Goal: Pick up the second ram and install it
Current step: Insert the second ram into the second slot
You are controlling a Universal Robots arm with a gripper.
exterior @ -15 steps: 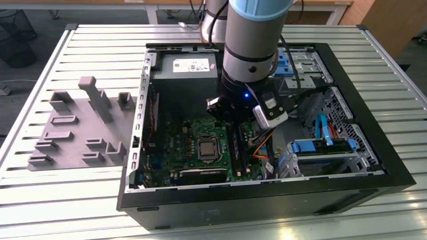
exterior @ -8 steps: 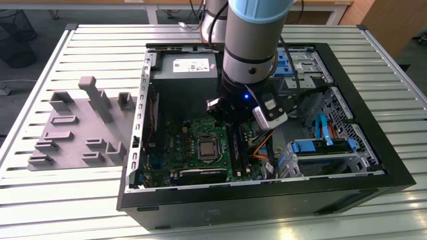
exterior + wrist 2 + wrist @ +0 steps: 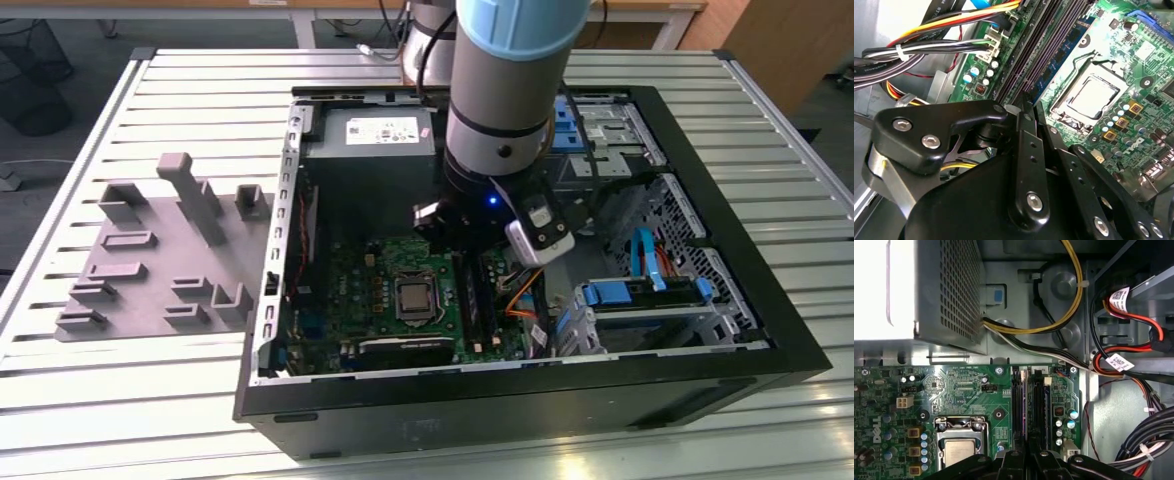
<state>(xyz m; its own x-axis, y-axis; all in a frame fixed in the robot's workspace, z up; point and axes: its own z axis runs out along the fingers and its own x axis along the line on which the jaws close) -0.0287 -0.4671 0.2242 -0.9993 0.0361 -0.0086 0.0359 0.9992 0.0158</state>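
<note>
One claw over crowded slots

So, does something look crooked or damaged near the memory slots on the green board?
Nothing stands out. The dark bluish-green memory stick sits straight in the long black slots, parallel to them, below the black gripper.

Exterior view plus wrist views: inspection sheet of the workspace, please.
Surface: slatted metal table.
Job's things: a bluish memory stick stands in a slot beside the processor socket; cannot tell if it is the second.
Clutter: grey fixture tray at the exterior view's left.
Grippers: gripper inside the case, just over the slots.
Cables: yellow, red and black bundles beside the slots.
Surroundings: open computer case.
</note>
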